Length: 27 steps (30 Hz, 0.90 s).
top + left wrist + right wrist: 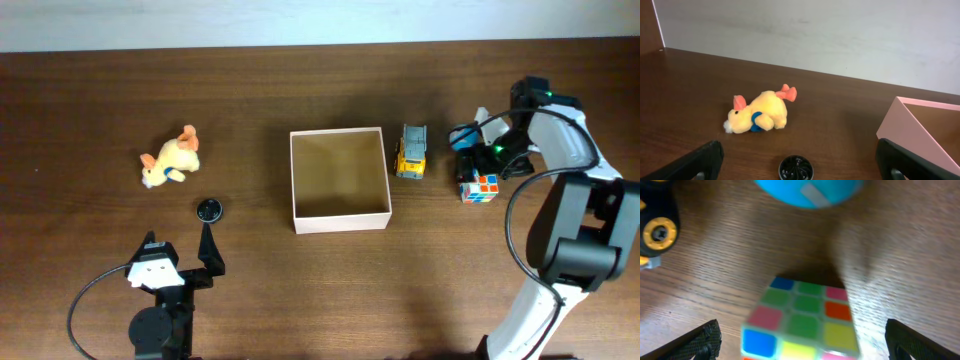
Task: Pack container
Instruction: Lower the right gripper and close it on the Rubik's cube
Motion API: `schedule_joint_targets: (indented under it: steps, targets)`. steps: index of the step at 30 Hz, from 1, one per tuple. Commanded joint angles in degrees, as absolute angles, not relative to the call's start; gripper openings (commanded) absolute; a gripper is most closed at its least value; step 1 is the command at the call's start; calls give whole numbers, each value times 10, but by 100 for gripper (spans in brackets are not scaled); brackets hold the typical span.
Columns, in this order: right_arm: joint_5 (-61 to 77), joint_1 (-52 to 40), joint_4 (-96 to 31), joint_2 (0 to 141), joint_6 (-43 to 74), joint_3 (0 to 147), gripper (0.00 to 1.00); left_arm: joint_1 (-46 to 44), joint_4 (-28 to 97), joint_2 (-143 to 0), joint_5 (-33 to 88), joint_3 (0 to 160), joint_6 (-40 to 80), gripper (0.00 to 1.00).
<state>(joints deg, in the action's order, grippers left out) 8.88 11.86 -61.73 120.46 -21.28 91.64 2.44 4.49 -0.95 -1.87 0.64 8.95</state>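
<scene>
The container (340,222) is a square shallow box with white walls and a tan inside, at the table's middle; its corner (905,129) shows at the right of the left wrist view. My left gripper (180,252) (801,166) stands open near the front left, with a small black round disc (209,210) (796,169) lying between and just ahead of its fingers, untouched. My right gripper (486,168) (802,341) is open above a colourful puzzle cube (479,187) (802,322), one finger on each side of it and well apart from it.
A yellow plush toy (170,158) (760,114) lies at the left. A yellow and grey toy truck (411,152) stands just right of the box; its wheel (659,232) shows in the right wrist view. A blue round thing (463,134) (807,191) lies behind the cube.
</scene>
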Motion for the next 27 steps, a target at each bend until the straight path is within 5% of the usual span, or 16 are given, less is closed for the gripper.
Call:
schedule_joint_targets:
  steps: [1,20,23,27]
  targets:
    - [84,104,-617,1223,-220,908,99,28,48,-10,-12,5,80,99]
    - [57,132,-621,1223,-210,906,100,28,48,-10,-12,5,80,99]
    - [55,132,-621,1223,-210,906,94,28,48,-10,-12,5,80,99]
    - [55,131,-621,1223,-209,906,73,28,48,-10,-12,5,80,99]
